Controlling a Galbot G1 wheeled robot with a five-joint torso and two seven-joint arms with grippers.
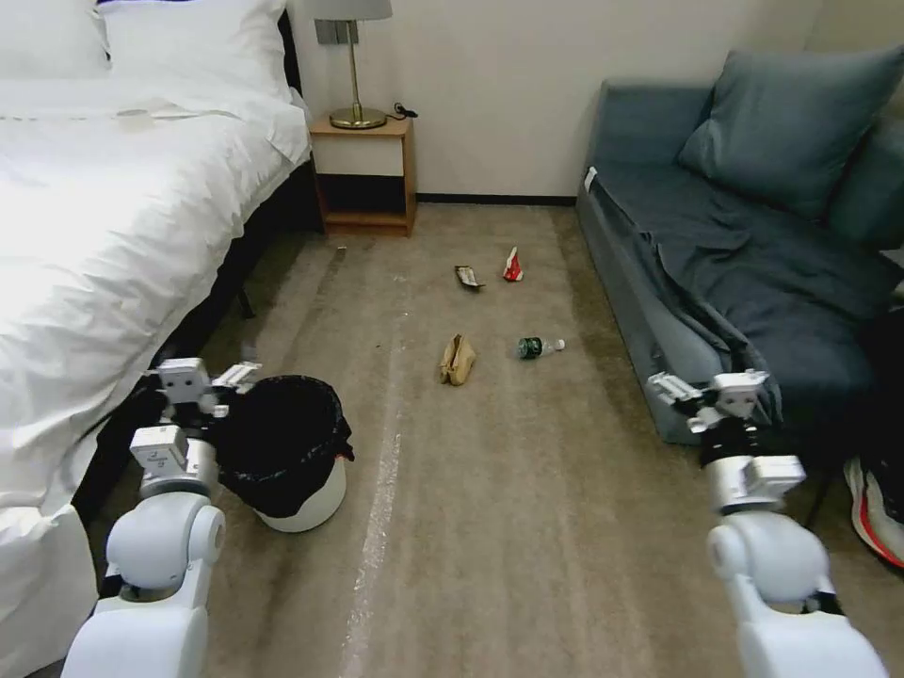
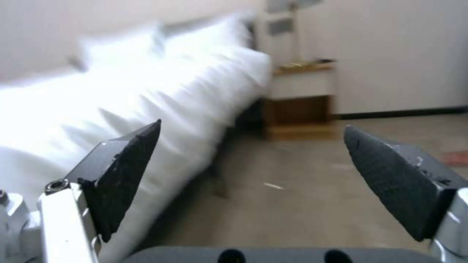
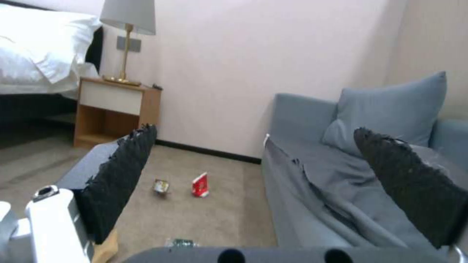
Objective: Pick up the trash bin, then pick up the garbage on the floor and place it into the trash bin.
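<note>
You're looking down at a carpeted bedroom floor (image 1: pixel 490 527), bed (image 1: pixel 104 235) on the left w/ white sheets, blue-grey sofa (image 1: pixel 744 254) on the right. At the far wall betw. them: a wooden nightstand (image 1: pixel 365 174) w/ a brass lamp (image 1: pixel 356 66).

Your left gripper (image 1: pixel 212 377) is held up level beside the bed, right at the near-left rim of the bin (image 1: pixel 299 471) (round, white, black bag draped over the rim). I can't tell if a finger touches the bag. In the left wrist view its fingers (image 2: pixel 122 175) are spread wide w/ nothing betw. them, just bed and carpet beyond.

Your right gripper (image 1: pixel 711 388) is held up in front of the sofa's near corner, well apart from the bin. Its fingers (image 3: pixel 117 182) are also spread wide, empty.

The trash lies on the carpet, mid-room, ahead of both arms:
- crumpled tan paper bag (image 1: pixel 458 360), nearest the bin but still well apart from it
- small clear bottle (image 1: pixel 539 347) w/ green label, lying on its side just right of the bag
- dark flat wrapper (image 1: pixel 468 277), farther back
- red-and-white wrapper (image 1: pixel 512 266), standing up, just right of the dark one, near the sofa's front edge.

The right wrist view shows the two far wrappers betw. its fingers, out on the carpet.
</note>
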